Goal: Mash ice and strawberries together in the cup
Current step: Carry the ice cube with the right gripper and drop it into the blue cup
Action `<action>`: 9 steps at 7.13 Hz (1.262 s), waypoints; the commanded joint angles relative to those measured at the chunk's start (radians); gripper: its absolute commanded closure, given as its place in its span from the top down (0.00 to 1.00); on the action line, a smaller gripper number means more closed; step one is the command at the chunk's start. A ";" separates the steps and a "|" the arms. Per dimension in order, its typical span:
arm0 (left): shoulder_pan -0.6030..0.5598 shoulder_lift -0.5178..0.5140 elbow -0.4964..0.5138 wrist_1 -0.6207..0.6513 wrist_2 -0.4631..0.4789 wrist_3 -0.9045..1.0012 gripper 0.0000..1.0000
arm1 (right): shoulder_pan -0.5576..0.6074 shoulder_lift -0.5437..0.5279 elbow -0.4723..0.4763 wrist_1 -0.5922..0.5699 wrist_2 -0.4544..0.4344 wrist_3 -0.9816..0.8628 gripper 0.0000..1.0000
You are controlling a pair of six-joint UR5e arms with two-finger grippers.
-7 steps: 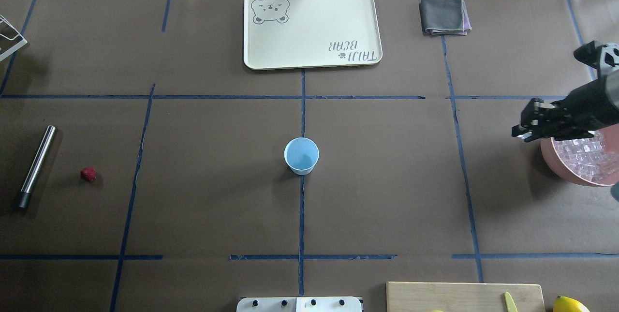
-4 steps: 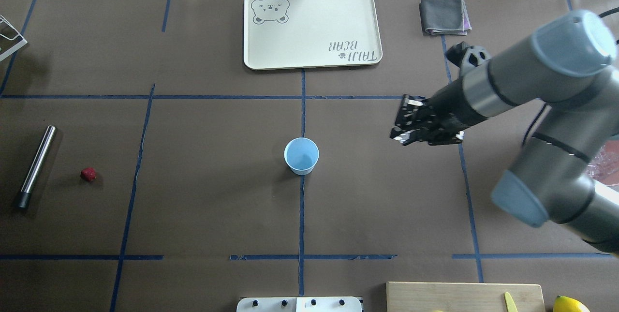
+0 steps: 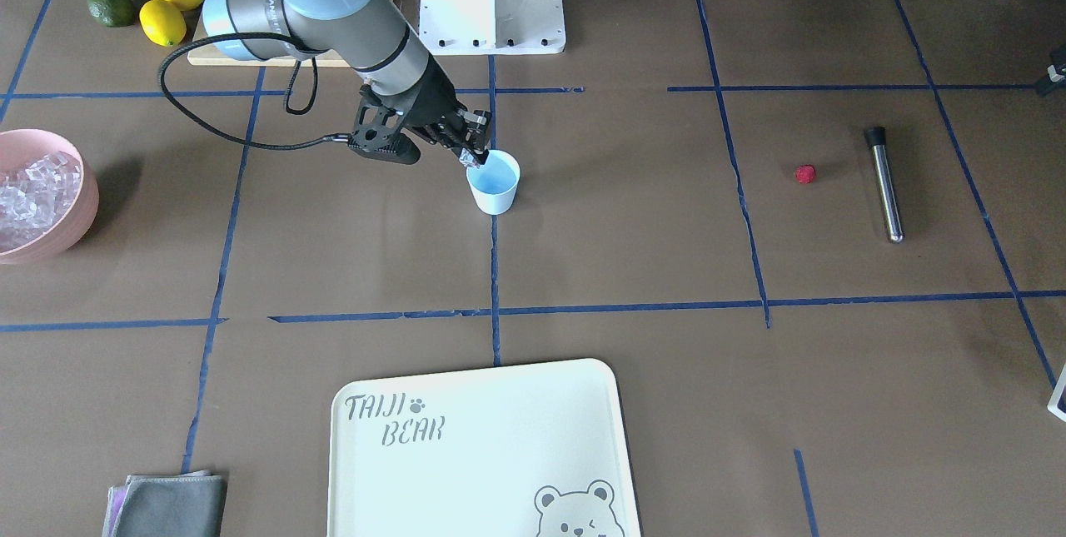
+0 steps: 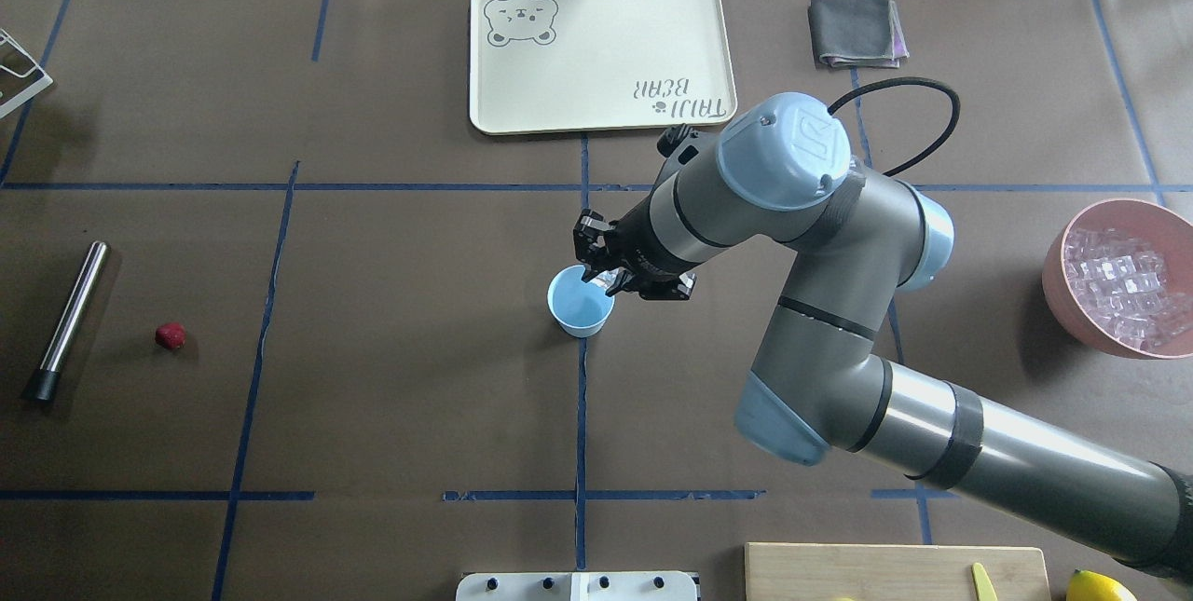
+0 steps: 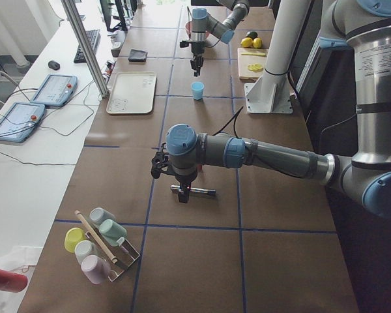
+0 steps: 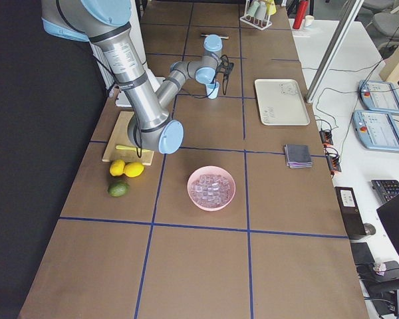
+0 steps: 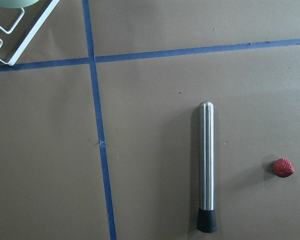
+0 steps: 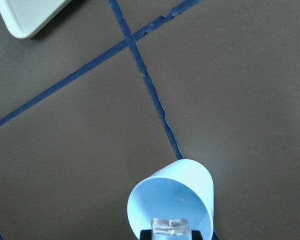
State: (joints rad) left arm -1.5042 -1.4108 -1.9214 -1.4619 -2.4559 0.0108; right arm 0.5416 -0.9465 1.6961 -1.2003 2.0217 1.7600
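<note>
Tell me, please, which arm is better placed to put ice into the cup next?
The right. Its jaws hold an ice cube over the cup mouth, while the left arm hangs over the muddler, far from the cup.

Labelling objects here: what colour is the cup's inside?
Light blue inside the cup, clearest in the right wrist-mounted view.

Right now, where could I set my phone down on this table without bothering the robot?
Two bare patches: the wide stretch between strawberry and cup, and the one between tray and rack. Crowded: at the cup, where the right gripper holds ice, and under its arm on the bowl side. The left gripper hangs over the rod.
</note>
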 commanded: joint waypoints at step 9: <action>0.054 0.003 -0.024 0.000 -0.029 -0.008 1.00 | 0.096 -0.127 0.189 -0.167 0.082 -0.019 1.00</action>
State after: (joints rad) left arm -1.4693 -1.4081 -1.9413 -1.4615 -2.4788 0.0021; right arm 0.5851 -1.0186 1.8507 -1.3574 2.0501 1.7543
